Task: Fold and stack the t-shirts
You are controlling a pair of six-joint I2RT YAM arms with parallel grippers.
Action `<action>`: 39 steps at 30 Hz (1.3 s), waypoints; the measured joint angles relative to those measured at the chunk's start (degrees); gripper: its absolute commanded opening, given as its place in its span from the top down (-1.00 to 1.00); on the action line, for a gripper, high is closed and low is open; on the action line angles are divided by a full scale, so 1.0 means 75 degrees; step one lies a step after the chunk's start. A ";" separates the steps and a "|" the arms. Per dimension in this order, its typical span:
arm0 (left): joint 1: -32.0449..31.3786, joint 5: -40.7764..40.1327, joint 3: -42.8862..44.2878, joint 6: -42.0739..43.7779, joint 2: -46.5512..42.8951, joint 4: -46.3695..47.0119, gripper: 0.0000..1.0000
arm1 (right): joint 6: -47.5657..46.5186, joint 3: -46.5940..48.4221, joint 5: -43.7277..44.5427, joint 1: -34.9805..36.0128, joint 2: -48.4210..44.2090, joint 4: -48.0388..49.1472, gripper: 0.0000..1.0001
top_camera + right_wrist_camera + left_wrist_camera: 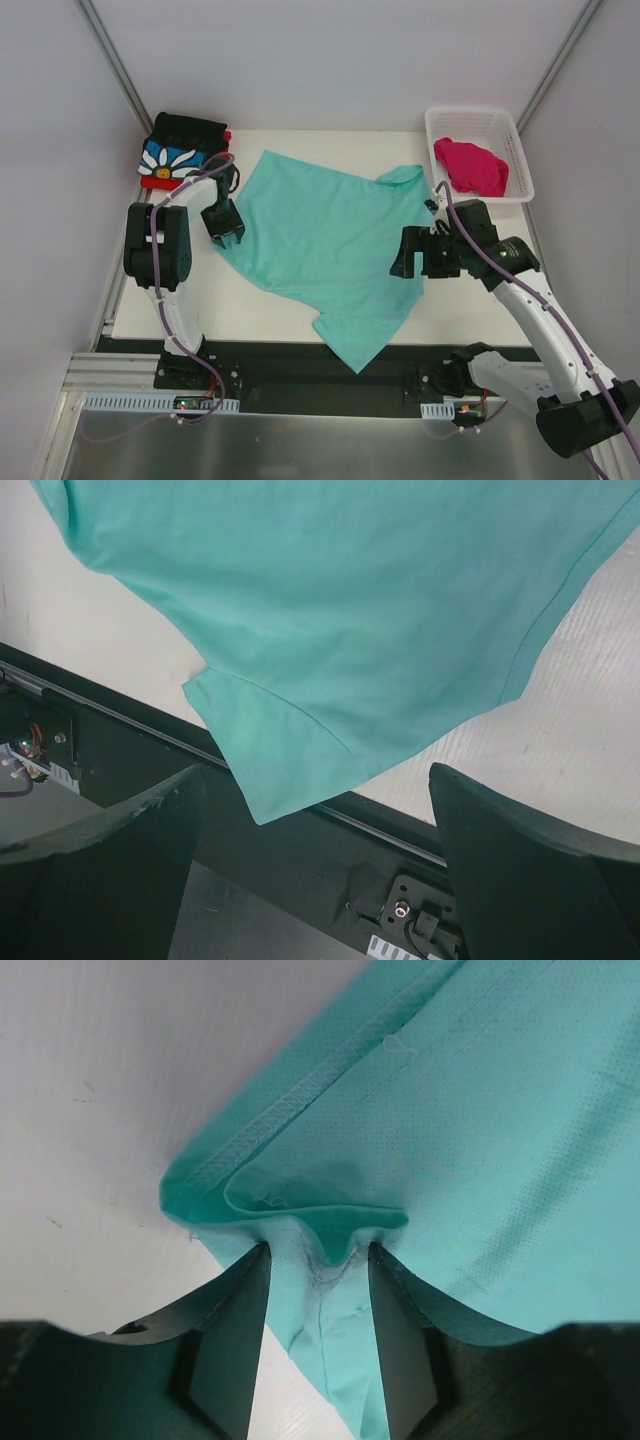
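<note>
Left gripper jaws apart, straddling a pucker at the plain mint-teal cloth t-shirt's left edge; you see white table beyond. Right gripper wide apart, elbow bent.

Spread shirt lies mid-surface, its near corner hanging over the front edge. Stack of folded shirts sits at the far left corner, behind and left of the spread shirt, apart from it. Basket stands at the far right corner with a bunched shirt in it; the spread shirt's far right tip lies near the basket. Left tool is at the spread shirt's left edge, before the stack, with a cloth fold between its fingers. Right tool is at the spread shirt's right edge, before the basket.
</note>
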 measured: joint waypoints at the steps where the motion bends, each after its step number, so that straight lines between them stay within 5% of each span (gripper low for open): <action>1: 0.0023 0.0017 -0.0017 -0.0015 -0.0003 0.0032 0.25 | 0.0000 0.0000 -0.0006 0.0000 -0.0026 -0.0003 -0.92; 5: 0.0044 0.0172 -0.0026 -0.0023 -0.0003 0.0172 0.52 | -0.0003 0.0000 -0.0026 0.0000 -0.0099 -0.0003 -0.92; 16: 0.0044 0.0414 -0.0399 -0.0026 -0.0810 0.0300 0.63 | 0.0009 -0.0201 -0.0085 0.0006 -0.0090 0.0061 -0.92; 21: 0.0044 0.0487 -0.1090 -0.0099 -0.2104 0.0306 1.00 | 0.0026 -0.0347 -0.0172 0.0067 -0.0026 0.0169 -0.92; 30: 0.0044 0.0443 -0.2856 -0.0332 -0.4205 0.0280 1.00 | 0.0058 -0.0379 -0.0259 0.0146 0.0015 0.0391 -0.92; 39: 0.0169 -0.0455 -0.3724 -0.0414 -0.4558 -0.0090 1.00 | -0.0006 -0.0379 -0.0431 0.0178 0.0012 0.0446 -0.92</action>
